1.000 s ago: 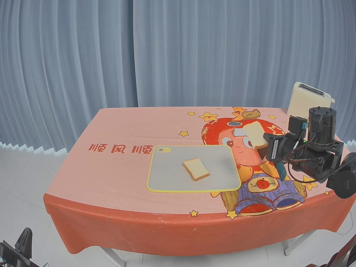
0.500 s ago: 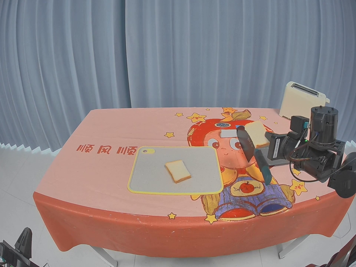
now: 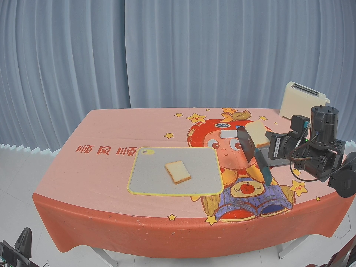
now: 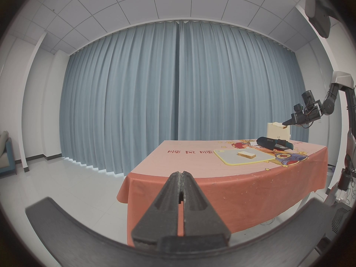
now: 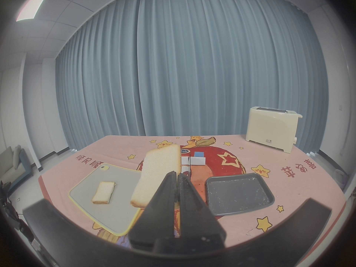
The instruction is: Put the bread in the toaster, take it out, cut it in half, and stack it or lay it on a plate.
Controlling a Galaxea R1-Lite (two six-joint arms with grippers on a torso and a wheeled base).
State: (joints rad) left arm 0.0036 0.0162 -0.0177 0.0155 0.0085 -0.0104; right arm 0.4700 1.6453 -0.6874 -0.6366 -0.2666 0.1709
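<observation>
One slice of bread (image 3: 257, 132) stood on edge, pinched in my right gripper (image 3: 266, 141), the toaster (image 3: 302, 101) behind and right of it.

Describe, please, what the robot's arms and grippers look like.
The left gripper and right gripper have matte black wedge-shaped fingers tapering to points. The right arm is black, with a cylindrical joint housing, loose black cables and a white label.

We see a tabletop (image 3: 111, 130) draped in an orange cloth (image 3: 92, 219) printed with stars and a cartoon figure. A small white block (image 5: 198, 161) lies on it, with a blue piece (image 5: 199, 154) just beside. Behind we see a pleated blue-grey curtain (image 3: 185, 38).
</observation>
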